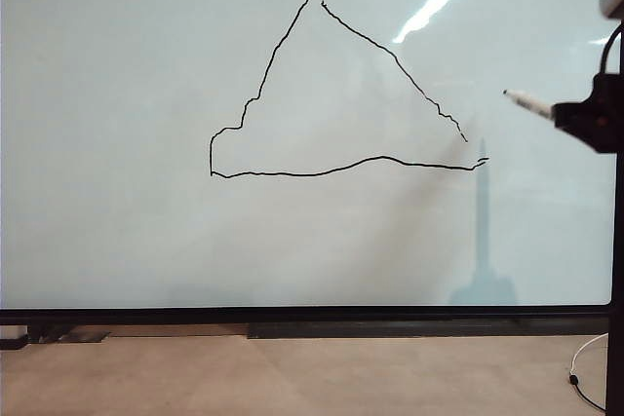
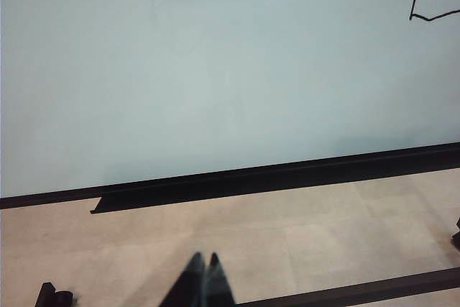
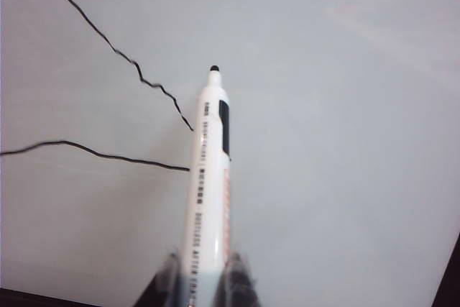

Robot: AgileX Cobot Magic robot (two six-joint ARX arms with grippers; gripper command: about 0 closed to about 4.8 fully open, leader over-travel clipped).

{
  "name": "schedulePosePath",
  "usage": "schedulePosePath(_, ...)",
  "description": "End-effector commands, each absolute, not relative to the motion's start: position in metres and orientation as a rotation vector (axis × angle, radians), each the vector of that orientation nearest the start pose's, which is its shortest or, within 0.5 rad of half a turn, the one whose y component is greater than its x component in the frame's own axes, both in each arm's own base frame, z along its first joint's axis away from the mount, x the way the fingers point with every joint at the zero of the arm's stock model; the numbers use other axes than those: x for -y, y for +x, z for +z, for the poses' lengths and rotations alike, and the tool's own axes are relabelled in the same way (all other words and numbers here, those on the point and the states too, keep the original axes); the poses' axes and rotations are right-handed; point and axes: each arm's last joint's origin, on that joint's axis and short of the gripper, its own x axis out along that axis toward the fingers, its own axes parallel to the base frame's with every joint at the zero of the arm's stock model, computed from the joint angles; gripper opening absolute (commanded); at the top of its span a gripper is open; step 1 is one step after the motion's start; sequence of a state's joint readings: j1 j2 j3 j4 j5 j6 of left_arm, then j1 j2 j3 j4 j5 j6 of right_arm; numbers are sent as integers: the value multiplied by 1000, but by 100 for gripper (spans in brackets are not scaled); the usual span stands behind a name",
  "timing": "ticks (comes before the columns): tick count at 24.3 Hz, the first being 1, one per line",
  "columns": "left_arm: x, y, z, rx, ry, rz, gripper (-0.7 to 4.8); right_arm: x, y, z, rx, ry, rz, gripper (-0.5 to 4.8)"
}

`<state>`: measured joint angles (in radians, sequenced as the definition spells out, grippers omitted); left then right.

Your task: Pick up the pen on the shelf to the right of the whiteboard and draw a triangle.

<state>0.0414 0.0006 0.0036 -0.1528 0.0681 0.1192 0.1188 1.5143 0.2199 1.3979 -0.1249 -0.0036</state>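
A wobbly black triangle (image 1: 331, 104) is drawn on the whiteboard (image 1: 117, 192), with small gaps at its peak and right corner. My right gripper (image 1: 575, 116) is at the right edge of the exterior view, shut on the white pen (image 1: 528, 103), whose black tip points left toward the board, right of the triangle's right corner. In the right wrist view the pen (image 3: 210, 177) sticks out from between the fingers of the right gripper (image 3: 203, 275), its tip off the board beside the triangle's corner lines (image 3: 129, 62). My left gripper (image 2: 204, 258) is shut and empty, low over the floor.
The board's black lower frame (image 1: 292, 317) runs along the bottom, with a beige floor (image 1: 292, 377) beneath. A white cable (image 1: 585, 367) lies at the lower right. A small dark object (image 2: 54, 296) sits on the floor near the left gripper.
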Motion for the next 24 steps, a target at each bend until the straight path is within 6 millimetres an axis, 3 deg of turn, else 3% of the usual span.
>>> schedulePosePath(1,-2,96,152,-133,112,-38,-5,-25,202,167,167,2,232,-5)
schedulePosePath(9,-2,96,152,-133,112,-38,-5,-14,156,172,209,43,221,-5)
schedulePosePath(18,-2,96,152,-133,112,-38,-5,-12,132,183,196,-6,210,-5)
schedulePosePath(24,-2,96,152,-133,112,-38,-5,-8,101,181,172,-30,147,-5)
